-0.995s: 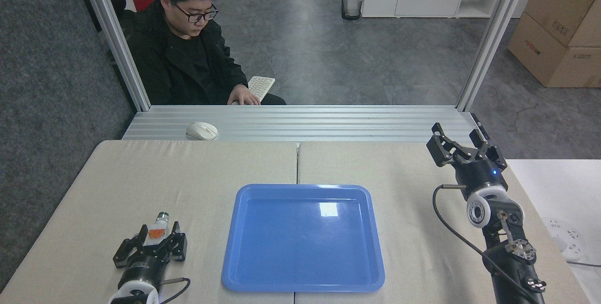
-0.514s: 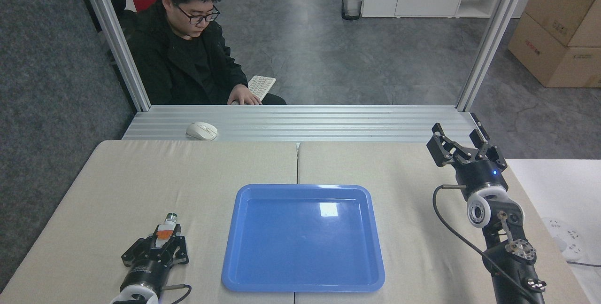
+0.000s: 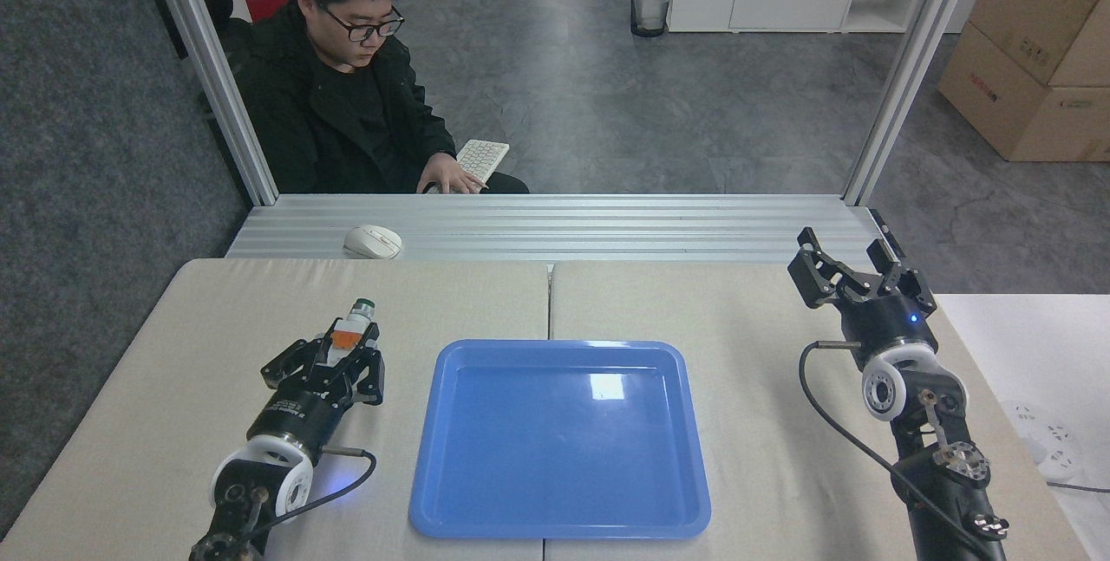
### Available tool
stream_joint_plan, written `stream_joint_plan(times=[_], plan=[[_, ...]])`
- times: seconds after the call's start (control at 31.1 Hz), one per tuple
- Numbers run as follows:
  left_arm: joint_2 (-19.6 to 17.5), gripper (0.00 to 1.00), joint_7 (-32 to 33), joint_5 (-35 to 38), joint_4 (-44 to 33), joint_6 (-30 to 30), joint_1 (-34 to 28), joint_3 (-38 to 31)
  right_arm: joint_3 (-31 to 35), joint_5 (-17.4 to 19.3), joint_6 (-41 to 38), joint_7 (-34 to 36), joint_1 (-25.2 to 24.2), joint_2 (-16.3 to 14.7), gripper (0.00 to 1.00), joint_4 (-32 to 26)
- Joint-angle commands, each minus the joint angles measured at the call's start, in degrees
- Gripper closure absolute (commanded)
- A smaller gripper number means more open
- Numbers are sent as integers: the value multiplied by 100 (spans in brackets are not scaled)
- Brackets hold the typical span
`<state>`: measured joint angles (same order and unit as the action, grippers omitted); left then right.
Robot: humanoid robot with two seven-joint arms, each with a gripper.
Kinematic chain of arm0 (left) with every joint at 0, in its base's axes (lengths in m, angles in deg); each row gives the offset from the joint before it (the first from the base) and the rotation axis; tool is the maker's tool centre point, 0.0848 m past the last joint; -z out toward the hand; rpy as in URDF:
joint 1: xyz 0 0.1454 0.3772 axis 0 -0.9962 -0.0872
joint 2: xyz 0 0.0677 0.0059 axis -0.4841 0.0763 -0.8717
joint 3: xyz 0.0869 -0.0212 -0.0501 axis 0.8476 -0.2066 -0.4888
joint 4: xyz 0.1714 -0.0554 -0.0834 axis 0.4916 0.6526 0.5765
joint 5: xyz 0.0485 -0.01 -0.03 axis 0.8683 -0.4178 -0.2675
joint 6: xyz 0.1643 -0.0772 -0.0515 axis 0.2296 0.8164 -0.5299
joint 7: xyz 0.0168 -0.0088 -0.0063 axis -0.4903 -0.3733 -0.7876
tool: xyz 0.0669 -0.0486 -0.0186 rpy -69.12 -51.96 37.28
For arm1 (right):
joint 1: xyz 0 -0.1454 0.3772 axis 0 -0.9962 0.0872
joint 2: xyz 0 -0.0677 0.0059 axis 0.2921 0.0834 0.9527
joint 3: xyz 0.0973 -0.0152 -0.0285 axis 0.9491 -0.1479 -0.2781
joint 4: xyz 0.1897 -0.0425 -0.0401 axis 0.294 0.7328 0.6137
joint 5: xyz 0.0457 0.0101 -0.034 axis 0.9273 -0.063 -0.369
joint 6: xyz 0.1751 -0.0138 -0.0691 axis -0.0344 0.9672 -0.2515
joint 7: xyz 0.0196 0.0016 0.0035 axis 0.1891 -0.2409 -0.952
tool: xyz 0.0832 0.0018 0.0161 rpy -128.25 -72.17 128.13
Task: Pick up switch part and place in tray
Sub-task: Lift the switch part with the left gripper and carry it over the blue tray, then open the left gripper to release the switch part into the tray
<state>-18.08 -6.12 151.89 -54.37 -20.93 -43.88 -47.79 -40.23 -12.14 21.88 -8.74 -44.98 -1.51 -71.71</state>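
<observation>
Beige padding covers the table (image 3: 217, 327), where the blue tray (image 3: 555, 523) is left bare and a mouse (image 3: 373, 241) is seen beyond. Since a second ago, the switch part (image 3: 351, 335) has been lifted forward, clamped in the left gripper (image 3: 340, 362), just left of the tray. The right gripper (image 3: 854, 270) is held spread, grasping nothing.

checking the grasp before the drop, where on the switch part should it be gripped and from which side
Grip the switch part by its blocky white and orange body, coming from the base end, as the left gripper does now. The flat sides suit the fingers, while the silver neck with the green tip is narrow and round, so it is best left sticking out, free. The tray lies to its right.
</observation>
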Motion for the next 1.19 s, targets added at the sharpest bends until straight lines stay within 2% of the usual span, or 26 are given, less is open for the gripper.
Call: stream_joint_plan(times=[0.0, 0.19, 0.32, 0.64, 0.71, 0.8, 0.83, 0.9, 0.96, 1.0, 1.16], plan=[[457, 100, 157, 128, -798, -83, 445, 1392, -3, 0, 3, -2, 0, 5, 0, 5], [598, 100, 175, 891, 185, -83, 191, 2122, -3, 0, 3, -2, 0, 5, 0, 5], [624, 100, 307, 1235, 678, -65, 24, 2229, -3, 0, 3, -2, 0, -4, 0, 5], [624, 99, 316, 1183, 671, 5, -214, 2194, -3, 0, 3, -2, 0, 5, 0, 5], [624, 89, 316, 1183, 566, 14, -205, 2185, -3, 0, 3, -2, 0, -4, 0, -3], [703, 68, 246, 1174, 460, 66, -205, 2185, -3, 0, 3, -2, 0, 5, 0, 5], [747, 57, 237, 1174, 407, 145, -205, 2185, -3, 0, 3, -2, 0, -4, 0, 5], [791, 28, 228, 1165, 311, 329, -179, 2185, -3, 0, 3, 7, 0, 5, 0, 5], [861, 9, 219, 1165, 214, 540, -161, 2185, -3, 0, 3, -2, 0, 5, 0, 5], [897, 6, 219, 1165, 153, 611, -153, 2185, -3, 0, 3, 7, 0, 5, 0, 5], [950, 5, 210, 1121, -225, 708, -161, 2167, -3, 0, -6, -2, 0, -4, 0, 5]])
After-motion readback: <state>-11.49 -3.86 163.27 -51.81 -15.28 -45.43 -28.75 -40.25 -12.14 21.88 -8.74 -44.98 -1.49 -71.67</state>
